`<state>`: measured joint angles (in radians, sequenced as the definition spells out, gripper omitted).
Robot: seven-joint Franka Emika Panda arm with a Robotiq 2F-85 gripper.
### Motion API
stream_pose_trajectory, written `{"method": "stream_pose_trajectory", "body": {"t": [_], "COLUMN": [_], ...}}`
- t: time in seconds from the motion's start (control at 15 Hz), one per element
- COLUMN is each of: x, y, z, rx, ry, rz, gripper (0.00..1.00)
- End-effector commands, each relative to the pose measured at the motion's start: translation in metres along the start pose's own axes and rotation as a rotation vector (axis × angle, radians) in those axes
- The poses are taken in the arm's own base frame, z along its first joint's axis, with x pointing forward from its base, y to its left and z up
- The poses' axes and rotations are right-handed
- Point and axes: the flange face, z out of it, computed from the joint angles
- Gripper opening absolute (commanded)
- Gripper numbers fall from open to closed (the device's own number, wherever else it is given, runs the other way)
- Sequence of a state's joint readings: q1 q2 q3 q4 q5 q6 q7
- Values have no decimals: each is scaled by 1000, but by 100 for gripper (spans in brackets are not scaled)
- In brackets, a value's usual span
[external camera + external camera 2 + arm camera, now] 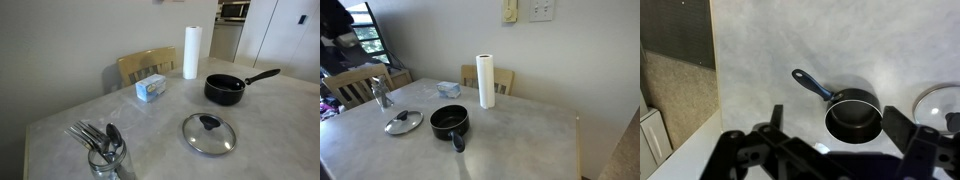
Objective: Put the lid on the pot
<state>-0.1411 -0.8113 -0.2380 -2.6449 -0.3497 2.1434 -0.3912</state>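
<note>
The pot (225, 90) is a small black saucepan with a long dark handle, standing open on the grey table; it shows in both exterior views (449, 122). The glass lid (208, 133) with its black knob lies flat on the table beside the pot, apart from it (404, 122). In the wrist view the pot (853, 118) lies below and between the fingers, and the lid (940, 105) is cut off by the right edge. My gripper (840, 125) is open and empty, high above the pot. It is out of view in the first exterior view but shows at the top left edge of the second.
A white paper towel roll (191, 52) (486, 80) stands behind the pot. A blue and white box (152, 88) (447, 89) and a glass of metal utensils (103, 150) (382, 95) sit on the table. A wooden chair (145, 65) stands at the table's edge (715, 60).
</note>
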Motion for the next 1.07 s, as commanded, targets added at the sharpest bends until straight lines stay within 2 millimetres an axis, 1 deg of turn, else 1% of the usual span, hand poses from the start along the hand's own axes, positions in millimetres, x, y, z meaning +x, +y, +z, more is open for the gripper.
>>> {"method": "stream_pose_trajectory", "body": {"t": [0.0, 0.2, 0.33, 0.47, 0.67, 0.8, 0.87, 0.93, 1.0], "x": [0, 2, 4, 8, 12, 11, 28, 28, 30], "y": [0, -9, -23, -43, -86, -118, -130, -144, -152], "z": [0, 7, 13, 21, 38, 47, 40, 43, 41], "rx": [0, 0, 6, 20, 59, 85, 106, 128, 126], "ry": [0, -7, -3, -3, -36, -46, -46, -43, -37], "rz": [0, -18, -55, -133, -287, -380, -434, -478, -504], "gripper": [100, 100, 100, 100, 100, 100, 100, 100, 100]}}
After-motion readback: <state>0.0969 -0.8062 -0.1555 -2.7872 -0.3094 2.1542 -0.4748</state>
